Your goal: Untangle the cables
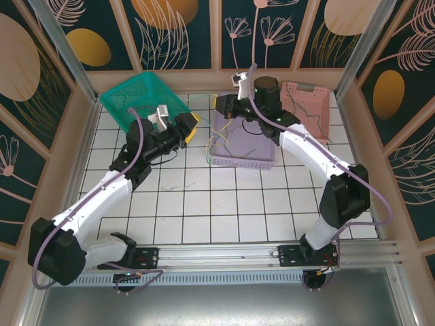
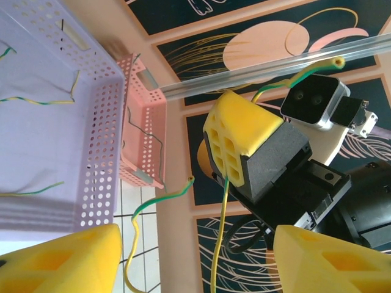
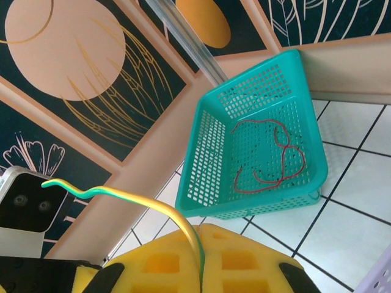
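**Clamping a green-and-yellow cable between the baskets**

From above, three baskets are seen on the tiled table (image 1: 204,204): a teal basket (image 1: 115,102) at the far left, a lilac basket (image 1: 245,161) in the middle and a pink basket (image 1: 327,112) at the far right. The left gripper (image 1: 190,128) is held between the teal and lilac baskets. The right gripper (image 1: 224,107) is held over the lilac basket's far left corner, near the left one but apart from it. Thin green-and-yellow cables (image 1: 216,141) are draped over the lilac basket's left wall.

In the left wrist view, the left gripper's yellow fingers (image 2: 67,262) are seen well apart at the bottom edge, with nothing clamped. A green-and-yellow cable (image 2: 215,244) runs down through the gap; contact with either finger cannot be made out. Above, the right gripper (image 2: 229,155) is closed on that cable, whose free end sticks out past it. To the left, more green-and-yellow strands (image 2: 36,101) lie in the lilac basket (image 2: 104,122). A dark cable (image 2: 157,143) hangs against the pink basket (image 2: 146,116) behind it.

In the right wrist view, the right gripper's pads (image 3: 159,262) are pressed together on the green-and-yellow cable (image 3: 140,200), which rises from the seam and arcs left. The teal basket (image 3: 211,152) is seen beyond, with red cables (image 3: 286,145) coiled on its floor. The left arm's wrist camera (image 3: 24,204) is seen at the lower left.
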Robot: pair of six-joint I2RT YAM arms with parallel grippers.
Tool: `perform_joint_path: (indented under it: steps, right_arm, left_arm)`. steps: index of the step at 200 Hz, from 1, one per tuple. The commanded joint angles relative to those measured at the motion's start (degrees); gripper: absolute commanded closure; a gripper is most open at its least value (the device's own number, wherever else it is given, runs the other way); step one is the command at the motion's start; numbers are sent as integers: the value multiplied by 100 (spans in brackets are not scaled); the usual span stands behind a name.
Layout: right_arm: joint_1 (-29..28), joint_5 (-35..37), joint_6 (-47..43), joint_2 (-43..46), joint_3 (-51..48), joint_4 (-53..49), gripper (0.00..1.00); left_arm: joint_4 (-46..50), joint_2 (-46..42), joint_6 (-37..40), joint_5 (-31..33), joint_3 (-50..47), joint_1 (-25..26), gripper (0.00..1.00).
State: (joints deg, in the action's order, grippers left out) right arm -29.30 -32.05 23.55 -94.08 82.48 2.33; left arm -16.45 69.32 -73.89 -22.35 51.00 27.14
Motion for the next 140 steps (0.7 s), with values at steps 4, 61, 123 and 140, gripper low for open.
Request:
perform_joint_path:
  steps: [4,61,123,140]
  right_arm:
    - [-21,-208,228,-37,243,149,100]
    - [-129,-183,336,26,143,235,100]
    - [-114,-48,382,315,-130,616,100]
    - [1,79,574,623,-466,1256,100]
  left_arm:
    - [-345,208,74,-184,254,63,31]
    - [-207,666,202,-200,437,106,40]
    - [405,829,-10,326,545,108,100]
    - [992,774,-402,762,285,99,100]
